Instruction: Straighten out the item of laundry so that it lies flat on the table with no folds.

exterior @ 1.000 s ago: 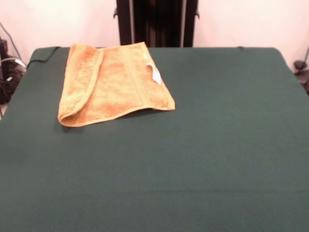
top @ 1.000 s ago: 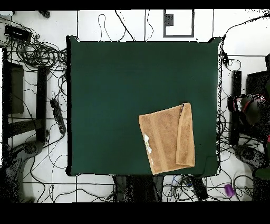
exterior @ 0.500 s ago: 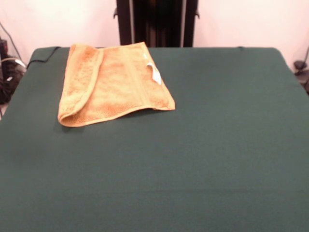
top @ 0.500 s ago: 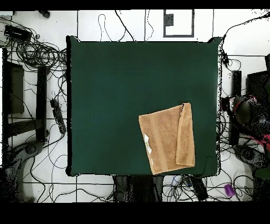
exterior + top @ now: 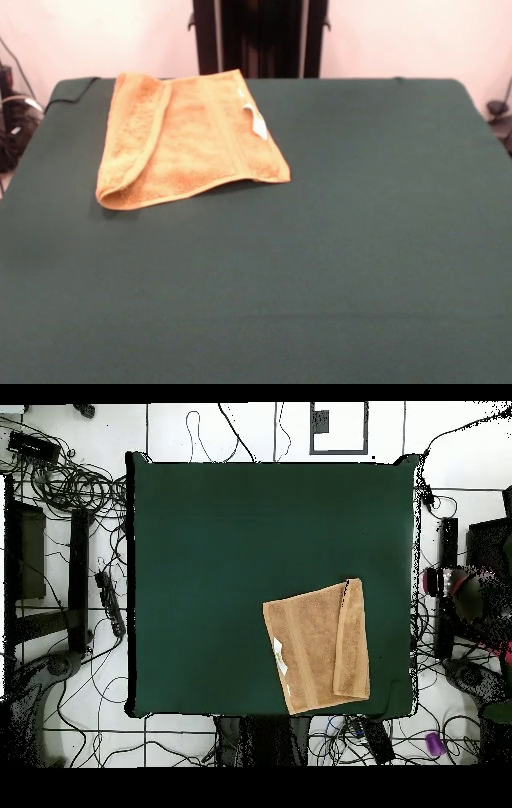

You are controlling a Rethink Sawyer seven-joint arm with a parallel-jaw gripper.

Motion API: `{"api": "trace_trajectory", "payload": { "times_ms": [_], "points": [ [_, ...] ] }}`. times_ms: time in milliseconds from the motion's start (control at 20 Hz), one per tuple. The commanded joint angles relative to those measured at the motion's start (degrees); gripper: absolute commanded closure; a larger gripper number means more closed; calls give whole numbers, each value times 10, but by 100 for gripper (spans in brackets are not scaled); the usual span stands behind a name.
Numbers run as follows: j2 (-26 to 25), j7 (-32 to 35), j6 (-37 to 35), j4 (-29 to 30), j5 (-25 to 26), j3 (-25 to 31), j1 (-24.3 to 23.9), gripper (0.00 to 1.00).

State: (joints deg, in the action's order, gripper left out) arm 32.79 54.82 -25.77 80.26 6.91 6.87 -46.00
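Observation:
The item of laundry, a golden-orange terry towel, lies at the far left corner of the dark green table. Its left strip is folded over onto the rest. A white tag sticks out near its right edge, beside a woven band. From overhead the item of laundry sits near the table's bottom right, with the folded strip along its right side and the tag on its left. Only the overhead view shows the gripper.
The black pedestal column stands behind the table's far edge. Tangled cables cover the floor around the table. The gripper, a blurred red and dark shape, sits off the table's right edge in the overhead view.
The towel has not moved. The gripper beside the table's right edge in the overhead view has shifted slightly towards the table.

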Motion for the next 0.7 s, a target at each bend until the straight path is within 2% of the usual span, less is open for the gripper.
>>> {"api": "trace_trajectory", "payload": {
  "times_ms": [50, 350, 400, 500, 600, 700],
  "points": [
    [-44, -18, -127, -81, 2, 57, -21, 0],
    [-180, -182, -349, -421, 50, 112, -45, 0],
    [-210, -216, -390, -491, 65, 131, -46, 0],
    [-247, -264, -445, -586, 99, 169, -47, 0],
    [-270, -312, -488, -654, 148, 223, -50, 0],
    [-274, -346, -509, -674, 188, 269, -56, 0]
  ]
}}
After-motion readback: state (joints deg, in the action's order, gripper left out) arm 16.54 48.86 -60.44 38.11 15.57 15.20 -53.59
